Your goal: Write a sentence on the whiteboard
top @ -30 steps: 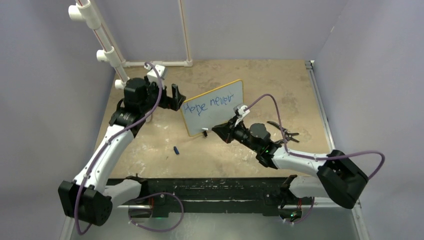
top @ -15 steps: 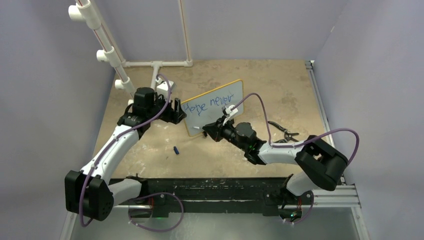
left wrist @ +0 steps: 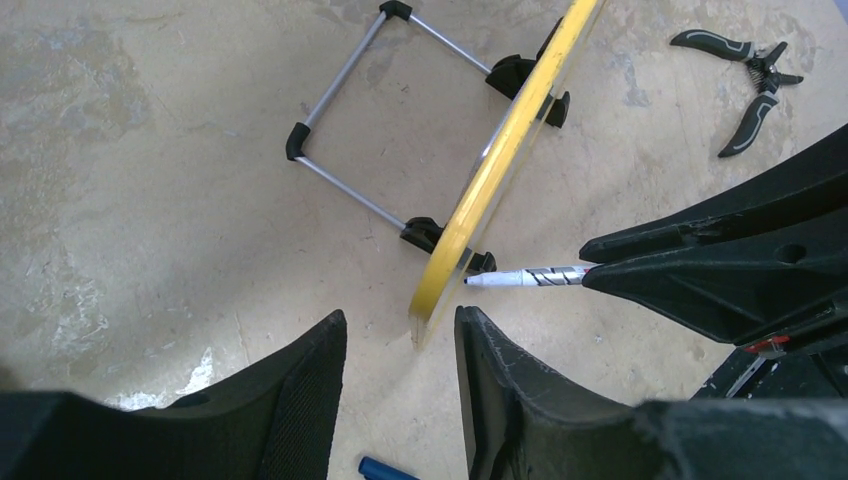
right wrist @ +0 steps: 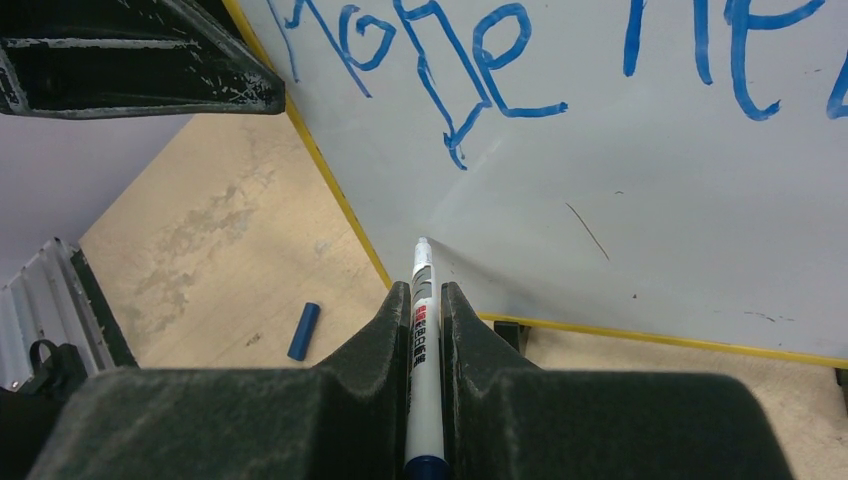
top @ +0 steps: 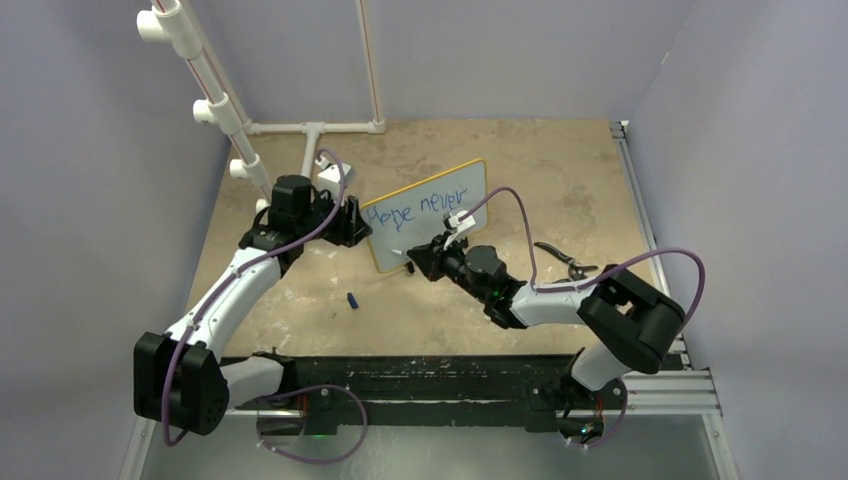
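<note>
The whiteboard (top: pixel 432 215) stands tilted on the table, yellow-framed, with the sentence (top: pixel 416 208) in blue reading "Hope never". My right gripper (right wrist: pixel 425 290) is shut on a white marker (right wrist: pixel 423 320). The marker's tip rests at the board's face near its lower left corner. In the left wrist view the marker (left wrist: pixel 530 277) points at the board's yellow edge (left wrist: pixel 500 160). My left gripper (left wrist: pixel 400 320) stands open at the board's left edge, the upper corner between its fingertips with a gap on each side.
A blue marker cap (top: pixel 353 299) lies on the table in front of the board. Black pliers (top: pixel 565 260) lie to the right. A white pipe frame (top: pixel 210 100) runs along the back left. The board's wire stand (left wrist: pixel 340 80) sticks out behind it.
My left gripper has come in to the board's left edge and its jaws have narrowed. The right arm has carried the marker a little left and down near the board's lower left corner.
</note>
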`<state>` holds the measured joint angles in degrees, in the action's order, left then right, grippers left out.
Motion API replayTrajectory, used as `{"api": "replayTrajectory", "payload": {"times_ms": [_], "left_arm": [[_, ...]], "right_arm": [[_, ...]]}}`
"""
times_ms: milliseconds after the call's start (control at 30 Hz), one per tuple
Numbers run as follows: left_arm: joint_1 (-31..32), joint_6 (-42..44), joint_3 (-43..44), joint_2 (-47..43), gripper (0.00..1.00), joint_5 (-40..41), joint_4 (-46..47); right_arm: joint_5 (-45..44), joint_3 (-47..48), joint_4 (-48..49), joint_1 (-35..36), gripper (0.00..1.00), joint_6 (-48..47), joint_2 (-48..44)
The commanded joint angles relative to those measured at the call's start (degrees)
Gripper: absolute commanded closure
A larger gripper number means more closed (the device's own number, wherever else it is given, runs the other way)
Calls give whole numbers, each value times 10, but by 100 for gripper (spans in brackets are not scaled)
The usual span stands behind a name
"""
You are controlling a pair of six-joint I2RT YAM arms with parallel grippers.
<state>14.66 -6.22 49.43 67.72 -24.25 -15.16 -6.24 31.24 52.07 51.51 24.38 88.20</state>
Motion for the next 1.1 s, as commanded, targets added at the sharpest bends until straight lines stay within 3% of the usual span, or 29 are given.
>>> {"api": "replayTrajectory", "payload": {"times_ms": [0,267,733,1067], "left_arm": [[2,13,-6,5,59,-10,24],[9,19,-8,6,74,-9,23],[21,28,-8,6,89,2,18],[21,18,-5,13,79,4,20]], "right_arm": [[-26,23,29,4,100,-12,3],[-37,31,31,7,100,-20,10],[-53,49,18,20,100,-39,31],[-86,42,4,29,100,-42,44]]}}
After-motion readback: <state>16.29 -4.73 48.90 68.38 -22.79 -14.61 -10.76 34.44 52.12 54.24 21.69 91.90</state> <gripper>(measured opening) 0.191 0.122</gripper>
